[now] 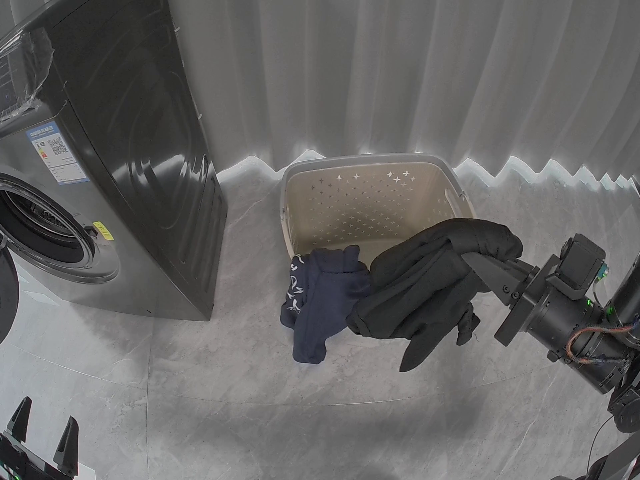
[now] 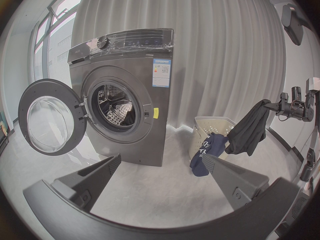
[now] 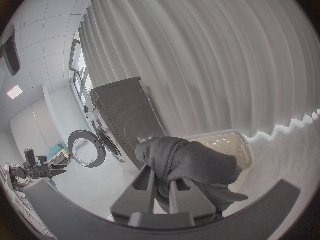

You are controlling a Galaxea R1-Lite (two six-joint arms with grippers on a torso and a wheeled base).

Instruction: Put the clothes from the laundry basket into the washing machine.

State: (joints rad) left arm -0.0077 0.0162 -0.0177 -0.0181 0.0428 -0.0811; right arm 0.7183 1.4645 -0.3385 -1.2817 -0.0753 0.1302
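Washer point(image 1: 133, 135): stands on the floor at the robot's left, with its door point(image 2: 50, 117) swung wide and its drum mouth point(image 2: 115, 107) exposed.
Basket point(image 1: 373, 195): on the floor against the curtain, near the washer's right side.
Black garment point(image 1: 427, 281): hangs limp from the right claw over the basket's front rim, its long axis roughly vertical.
Navy garment point(image 1: 320, 301): draped over that same rim, just beside the black one.
Right claw point(image 1: 470, 259): clamped on the black garment's top fold. The drum mouth lies well off to its left, so the carry probably runs leftward.
Left claw point(image 1: 45, 413): spread and empty, held low, nearer the washer.
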